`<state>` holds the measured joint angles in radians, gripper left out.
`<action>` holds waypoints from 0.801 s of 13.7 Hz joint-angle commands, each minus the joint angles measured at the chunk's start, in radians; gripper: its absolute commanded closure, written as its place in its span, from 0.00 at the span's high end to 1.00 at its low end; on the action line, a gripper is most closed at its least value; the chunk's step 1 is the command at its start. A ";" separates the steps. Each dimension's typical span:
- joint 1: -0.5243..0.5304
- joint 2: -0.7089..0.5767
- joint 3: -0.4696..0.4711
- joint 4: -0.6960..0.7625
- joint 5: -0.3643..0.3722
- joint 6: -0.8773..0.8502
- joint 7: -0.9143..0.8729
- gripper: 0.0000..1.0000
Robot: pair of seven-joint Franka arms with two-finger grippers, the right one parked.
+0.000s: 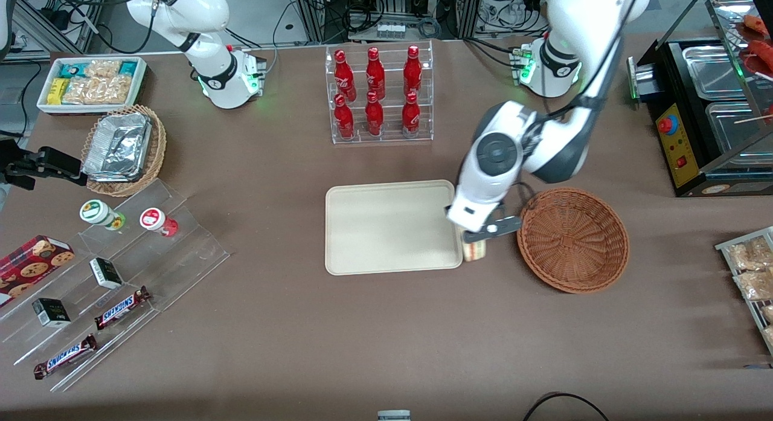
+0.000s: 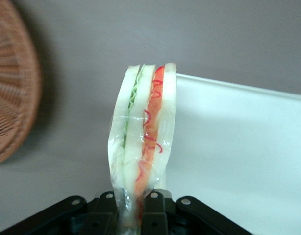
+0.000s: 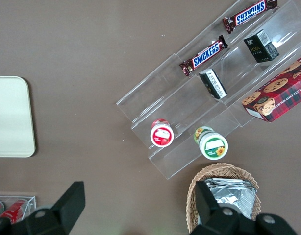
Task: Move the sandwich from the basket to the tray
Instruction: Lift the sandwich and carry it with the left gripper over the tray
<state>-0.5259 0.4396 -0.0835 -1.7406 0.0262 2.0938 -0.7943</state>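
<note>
My gripper [image 1: 477, 238] hangs between the reddish-brown wicker basket [image 1: 574, 240] and the cream tray [image 1: 392, 226], over the tray's edge nearest the basket. It is shut on the sandwich [image 1: 474, 250], a plastic-wrapped wedge of pale bread with red-orange and green layers. In the left wrist view the sandwich [image 2: 143, 142] stands on edge, pinched at its base between the black fingers [image 2: 155, 211]. There the tray [image 2: 238, 156] lies beside the sandwich and the basket [image 2: 13, 93] shows empty wicker.
A clear rack of red bottles [image 1: 377, 95] stands farther from the front camera than the tray. A black warmer [image 1: 712, 107] and snack packets [image 1: 752, 270] sit at the working arm's end. Toward the parked arm's end are a tan foil basket [image 1: 124, 149] and a stepped acrylic display [image 1: 115, 276].
</note>
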 commanded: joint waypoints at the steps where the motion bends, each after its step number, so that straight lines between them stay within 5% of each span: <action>1: -0.074 0.160 0.010 0.201 0.003 -0.052 0.041 0.00; 5: -0.157 0.306 0.007 0.396 -0.023 -0.139 0.021 0.00; 11: -0.217 0.381 0.007 0.483 -0.058 -0.144 -0.071 0.00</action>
<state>-0.7223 0.7923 -0.0871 -1.3129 -0.0195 1.9858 -0.8369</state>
